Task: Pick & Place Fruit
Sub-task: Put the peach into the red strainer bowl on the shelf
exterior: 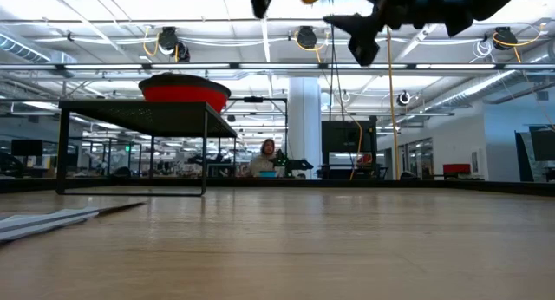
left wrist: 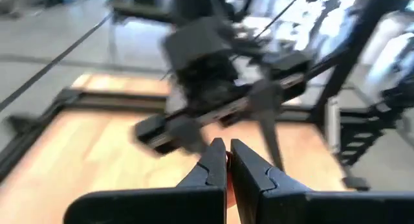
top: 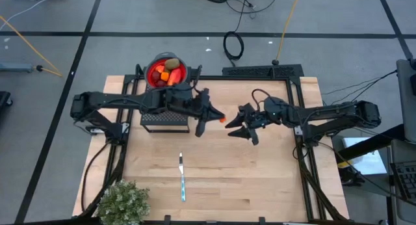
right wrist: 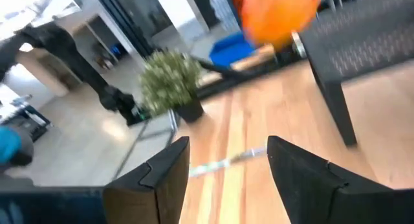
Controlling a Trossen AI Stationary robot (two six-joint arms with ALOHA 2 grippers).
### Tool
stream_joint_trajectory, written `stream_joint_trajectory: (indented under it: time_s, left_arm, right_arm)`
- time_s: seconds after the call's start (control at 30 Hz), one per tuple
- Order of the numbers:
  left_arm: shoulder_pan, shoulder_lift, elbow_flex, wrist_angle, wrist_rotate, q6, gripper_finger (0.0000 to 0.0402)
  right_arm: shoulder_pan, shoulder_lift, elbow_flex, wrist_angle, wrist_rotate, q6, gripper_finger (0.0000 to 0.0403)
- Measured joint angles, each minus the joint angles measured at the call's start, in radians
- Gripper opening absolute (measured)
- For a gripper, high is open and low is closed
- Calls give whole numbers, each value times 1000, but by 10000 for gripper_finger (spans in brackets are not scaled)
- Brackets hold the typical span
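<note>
While the orange bit [top: 222,119] sits pinched at the tip of the left end effector [top: 218,117], fingers pressed together on it, both end effectors hang well above the surface [top: 260,179]. The right end effector [top: 238,130] stands just beside the bit, fingers spread and apart from it. The red bowl [top: 167,71], already holding fruit, lies behind the left arm, on the black rack [top: 166,120]; the left arm is the nearer carrier.

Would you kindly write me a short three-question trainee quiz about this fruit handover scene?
1. True or false: the red bowl sits on a black stand.
2. Which gripper holds the small orange fruit: A left, B right?
3. Fill in: the knife lies between the stand and the table's ____ edge, beside the plant.

Key: 1 true. 2 A: left gripper is shut on it; right gripper has open jaws. 3 near.
</note>
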Motion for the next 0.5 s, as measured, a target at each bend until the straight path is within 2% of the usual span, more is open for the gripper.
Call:
stream_joint_trajectory:
  time_s: [0.2,0.33,0.5]
  left_arm:
    - [26,-97,0,-196,-217,-1,0]
    - [47,-164,1,-320,-392,-25,0]
    - [86,-235,1,-462,-555,-72,0]
  right_arm:
    - [0,0,0,-129,0,-3,193]
    - [0,0,0,-144,0,-12,184]
    - [0,0,0,-144,0,-27,175]
